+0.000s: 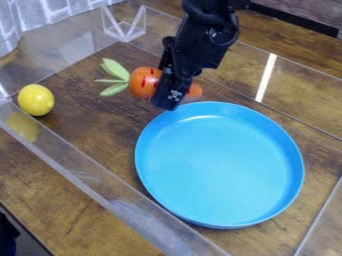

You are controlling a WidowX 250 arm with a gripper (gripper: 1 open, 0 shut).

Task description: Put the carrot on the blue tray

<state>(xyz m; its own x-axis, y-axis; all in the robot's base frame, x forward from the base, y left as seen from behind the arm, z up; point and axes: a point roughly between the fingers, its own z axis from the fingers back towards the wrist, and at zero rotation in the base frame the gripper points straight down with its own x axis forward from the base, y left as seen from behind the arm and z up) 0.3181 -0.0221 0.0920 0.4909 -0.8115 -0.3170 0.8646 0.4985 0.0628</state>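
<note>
Off at the left edge of my view sits a small round yellow lemon (36,99), glossy, resting on the dark brown wooden tabletop (80,200) with its visible grain and knots. A clear acrylic sheet or low transparent wall (60,150) runs diagonally across the wood just beside the lemon; I cannot tell whether the fruit touches it. At the top, left of centre, stands a clear plastic stand or holder (127,22), see-through and angular, its exact shape hard to make out. A bright streak of reflected light (267,75) lies on the glossy surface toward the right.
</note>
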